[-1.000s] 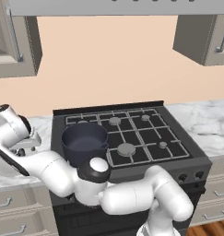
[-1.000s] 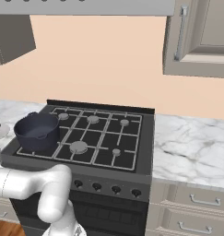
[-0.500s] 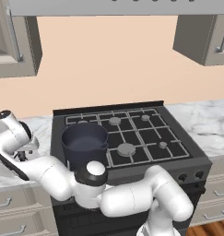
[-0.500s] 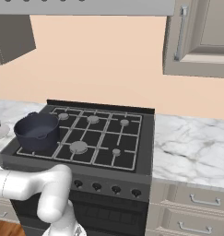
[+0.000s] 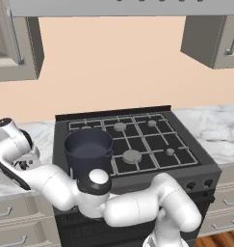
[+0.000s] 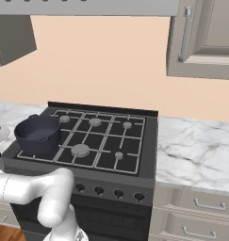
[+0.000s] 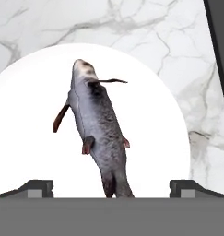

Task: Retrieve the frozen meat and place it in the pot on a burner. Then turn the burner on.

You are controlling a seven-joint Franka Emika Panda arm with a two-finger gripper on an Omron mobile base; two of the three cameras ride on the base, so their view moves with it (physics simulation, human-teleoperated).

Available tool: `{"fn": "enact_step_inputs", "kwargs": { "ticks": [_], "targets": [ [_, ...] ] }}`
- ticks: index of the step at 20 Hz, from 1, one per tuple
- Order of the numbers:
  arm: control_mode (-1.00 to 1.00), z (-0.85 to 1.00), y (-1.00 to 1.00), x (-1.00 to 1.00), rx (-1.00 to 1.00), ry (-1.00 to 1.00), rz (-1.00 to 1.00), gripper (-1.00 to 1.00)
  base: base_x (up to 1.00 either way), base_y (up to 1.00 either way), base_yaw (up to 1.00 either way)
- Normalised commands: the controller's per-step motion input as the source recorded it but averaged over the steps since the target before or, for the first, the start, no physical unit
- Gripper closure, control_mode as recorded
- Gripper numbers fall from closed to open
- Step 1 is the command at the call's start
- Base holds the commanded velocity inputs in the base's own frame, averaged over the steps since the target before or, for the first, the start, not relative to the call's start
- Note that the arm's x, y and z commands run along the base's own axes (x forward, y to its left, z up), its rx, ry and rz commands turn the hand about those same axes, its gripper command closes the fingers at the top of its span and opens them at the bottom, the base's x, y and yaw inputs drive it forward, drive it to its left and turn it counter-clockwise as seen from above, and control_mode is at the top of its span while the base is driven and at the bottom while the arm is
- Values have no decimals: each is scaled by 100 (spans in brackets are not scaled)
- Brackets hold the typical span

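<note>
The pot [image 5: 88, 150] sits on the stove's [image 5: 186, 169] front left burner; the meat [image 7: 98, 128] lies on a plate [image 7: 150, 120] on the worktop [image 7: 168, 37].

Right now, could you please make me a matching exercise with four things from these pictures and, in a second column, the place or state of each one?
Things:
1. frozen meat
2. pot
3. plate
4. gripper

Places or states:
A. on the marble counter beside the stove
B. open, above the plate
C. on a front burner of the stove
D. lying on the white plate

Pairs: 1-D, 2-C, 3-A, 4-B
</note>
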Motion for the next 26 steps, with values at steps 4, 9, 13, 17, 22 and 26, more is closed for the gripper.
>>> {"fn": "enact_step_inputs", "kwargs": {
  "ticks": [4, 9, 13, 17, 22, 26],
  "targets": [
    [-100, 0, 0, 0, 0, 1, 0, -100, 0, 0, 0],
    [-100, 0, 0, 0, -1, 1, 0, -100, 0, 0, 0],
    [-100, 0, 0, 0, -14, 1, -1, -100, 0, 0, 0],
    [-100, -6, 0, 0, -17, 0, -1, -100, 0, 0, 0],
    [-100, -3, 0, 0, -1, 0, 0, -100, 0, 0, 0],
    [-100, -18, 0, 1, 0, 0, 0, -100, 0, 0, 0]
  ]
}}
